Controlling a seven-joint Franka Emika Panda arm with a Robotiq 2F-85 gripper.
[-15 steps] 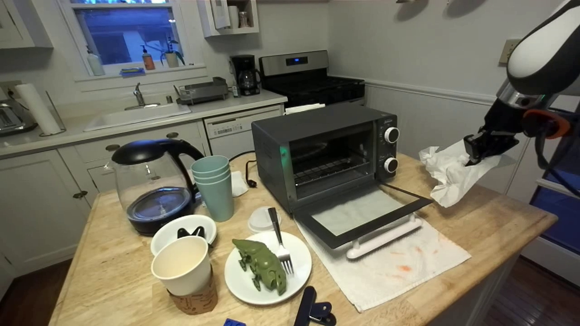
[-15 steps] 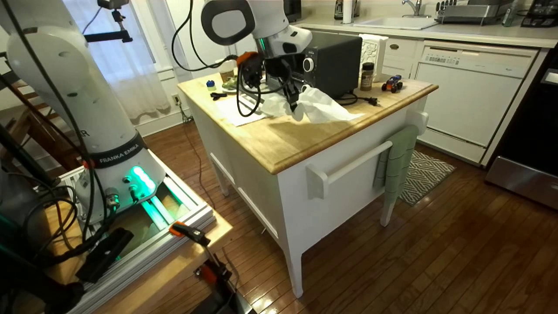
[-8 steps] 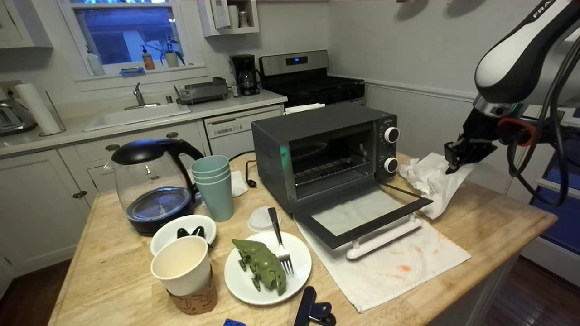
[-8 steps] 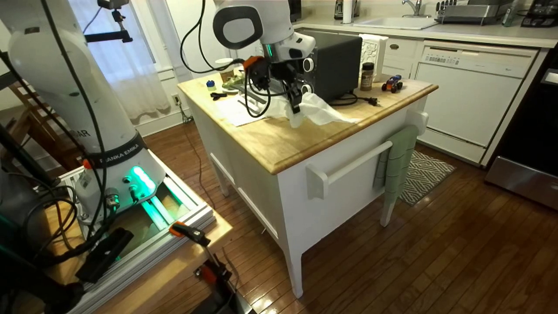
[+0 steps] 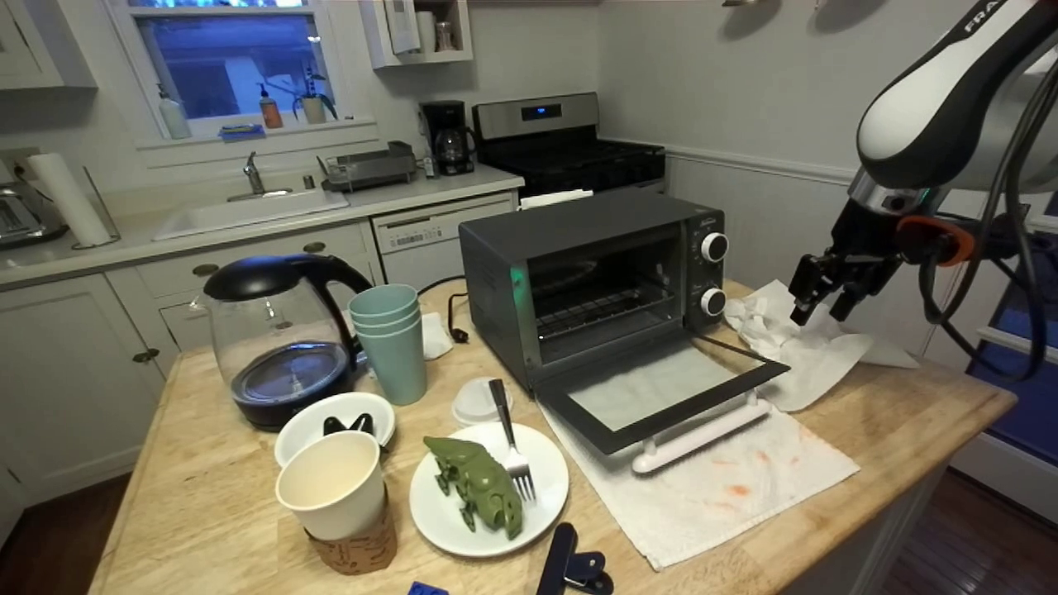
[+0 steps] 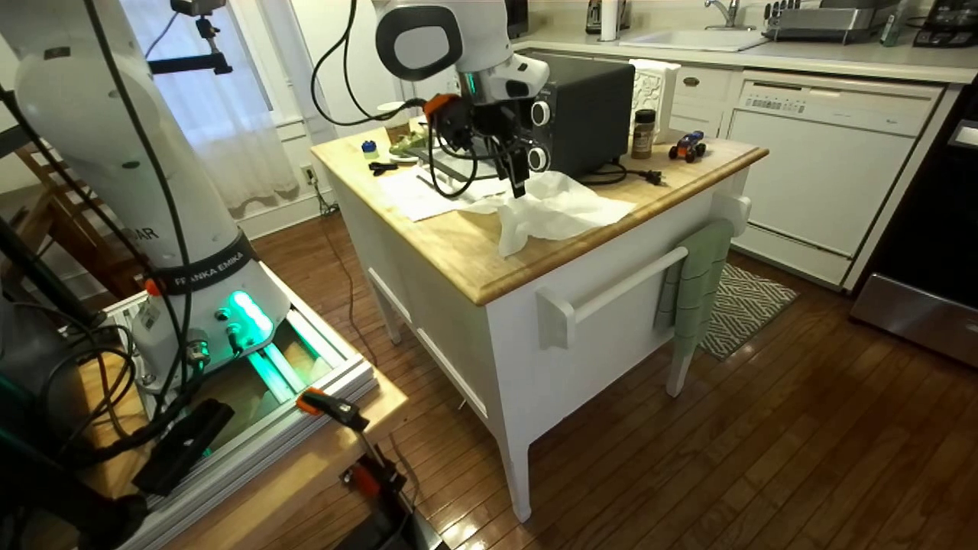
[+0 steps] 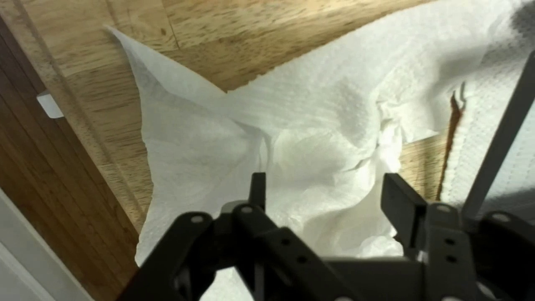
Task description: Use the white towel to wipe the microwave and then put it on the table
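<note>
The white towel point(image 5: 814, 364) lies crumpled on the wooden table point(image 5: 917, 413), beside the microwave point(image 5: 579, 216), a dark toaster-style oven whose door point(image 5: 698, 406) hangs down. My gripper point(image 5: 821, 314) is just above the towel, its fingers spread with nothing between them. From the wrist, the loose towel point(image 7: 317, 154) spreads out beneath the open gripper point(image 7: 325, 179). In an exterior view, one corner of the towel point(image 6: 561, 214) reaches close to the table's edge, and the gripper point(image 6: 519, 191) hangs over it.
A flat, orange-stained white cloth point(image 5: 727, 504) lies under the open door. A plate point(image 5: 446, 529) with a fork and green toy, teal cups point(image 5: 397, 355), a paper cup point(image 5: 335, 496) and a kettle point(image 5: 273, 347) stand nearby. A spice jar point(image 6: 643, 134) and toy car point(image 6: 688, 147) sit behind the microwave.
The gripper was shut on the towel and moved toward the microwave. It has since opened and let go, and the towel has settled onto the table.
</note>
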